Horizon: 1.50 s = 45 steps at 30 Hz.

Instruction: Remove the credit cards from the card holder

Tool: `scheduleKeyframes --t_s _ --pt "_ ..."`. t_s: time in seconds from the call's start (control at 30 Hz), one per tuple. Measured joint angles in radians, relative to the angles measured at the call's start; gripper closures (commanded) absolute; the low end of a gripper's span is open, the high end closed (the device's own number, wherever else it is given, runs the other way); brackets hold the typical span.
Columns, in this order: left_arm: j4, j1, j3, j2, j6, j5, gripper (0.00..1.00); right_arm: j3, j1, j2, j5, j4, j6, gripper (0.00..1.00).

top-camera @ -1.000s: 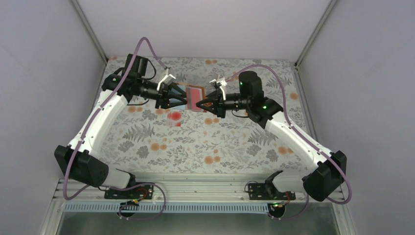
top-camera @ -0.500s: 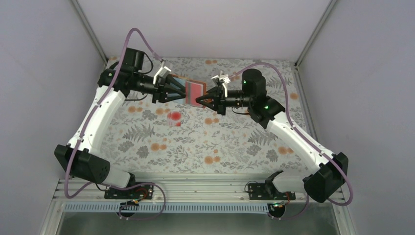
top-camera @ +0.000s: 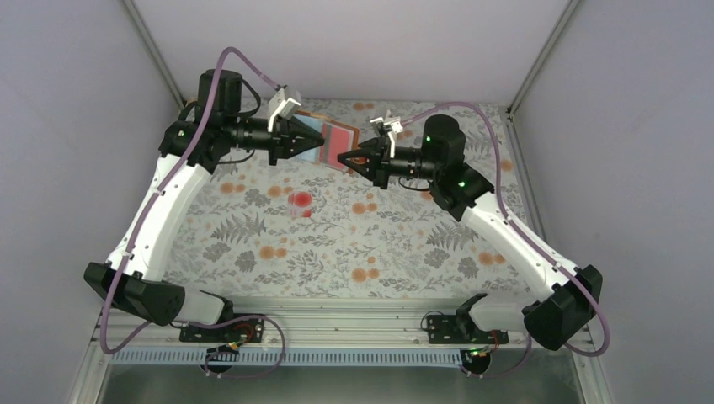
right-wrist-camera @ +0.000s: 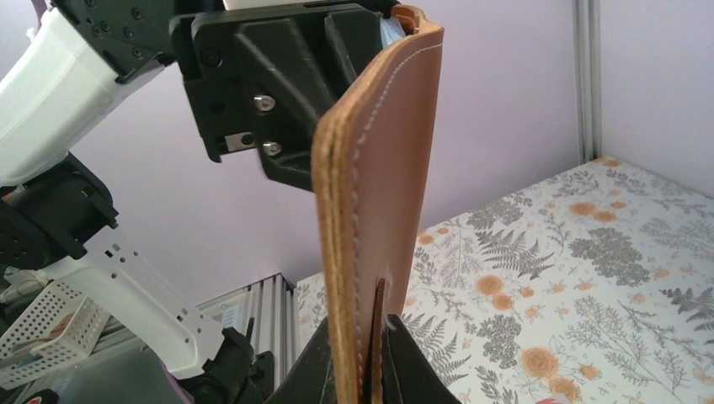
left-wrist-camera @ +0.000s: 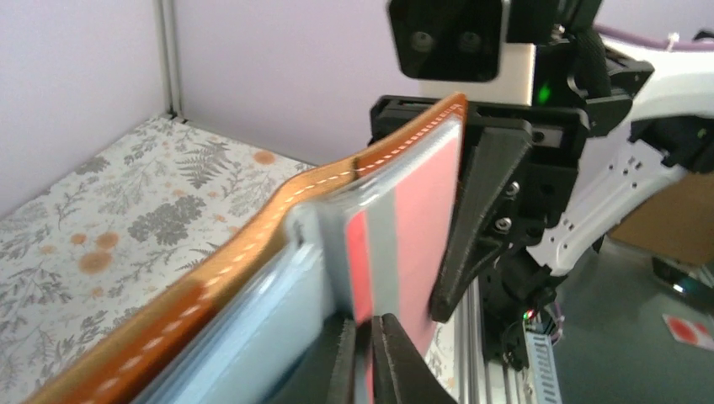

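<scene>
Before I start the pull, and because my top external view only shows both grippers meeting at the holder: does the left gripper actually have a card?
Observer: Yes. The left wrist view shows the left gripper closed on the near edge of the red card, gripping both faces.
Operator: Is the card free of the holder?
Observer: No. It lies flat against the inside of the card holder. I cannot tell how deep it sits in the sleeve.
Operator: And the right side's hold?
Observer: The right wrist view shows the right gripper clamping the brown leather cover, which stands upright, edge-on to that camera.
</scene>
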Motion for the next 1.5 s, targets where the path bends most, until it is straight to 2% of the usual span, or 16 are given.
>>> scheduleKeyframes --t_s 0.43,0.63,0.67,0.73,0.77,0.8,0.83,1.03,1.13,1.23,1.27,1.3,1.5 --pt "-0.009 -0.006 0.036 -0.023 0.027 -0.044 0.98 0.002 0.000 -0.056 0.032 -0.029 -0.024 0.96" --pt "-0.039 0.089 0.028 -0.025 0.060 -0.063 0.97 -0.010 -0.023 -0.081 0.038 -0.069 -0.039 0.96" --pt "-0.042 0.095 0.028 -0.025 0.064 -0.064 0.86 -0.011 -0.026 -0.085 0.037 -0.072 -0.041 0.96" --pt "-0.050 0.099 0.028 -0.027 0.079 -0.066 0.39 -0.011 -0.029 -0.088 0.026 -0.074 -0.047 0.96" --pt "-0.055 0.100 0.027 -0.030 0.086 -0.070 0.22 -0.010 -0.030 -0.088 0.013 -0.080 -0.053 0.96" --pt "-0.059 0.101 0.025 -0.035 0.091 -0.076 0.08 -0.010 -0.031 -0.088 0.003 -0.087 -0.060 0.96" --pt "-0.062 0.103 0.018 -0.042 0.096 -0.082 0.01 -0.010 -0.032 -0.088 -0.009 -0.100 -0.071 0.96" --pt "-0.081 0.119 -0.032 -0.063 0.125 -0.108 0.00 0.019 -0.032 -0.079 -0.099 -0.187 -0.151 0.96" --pt "-0.098 0.120 -0.034 -0.046 0.147 -0.067 0.02 0.034 -0.032 -0.071 -0.120 -0.212 -0.179 0.96" --pt "-0.119 0.120 -0.056 -0.043 0.182 0.013 0.36 0.037 -0.032 -0.067 -0.128 -0.225 -0.192 0.96" --pt "-0.125 0.120 -0.066 -0.045 0.196 0.037 0.43 0.037 -0.032 -0.066 -0.130 -0.228 -0.193 0.96" --pt "-0.130 0.120 -0.074 -0.047 0.203 0.055 0.45 0.037 -0.032 -0.066 -0.132 -0.229 -0.195 0.96" --pt "-0.175 0.120 -0.084 -0.050 0.280 0.174 0.40 0.047 -0.034 -0.050 -0.125 -0.232 -0.203 0.96"
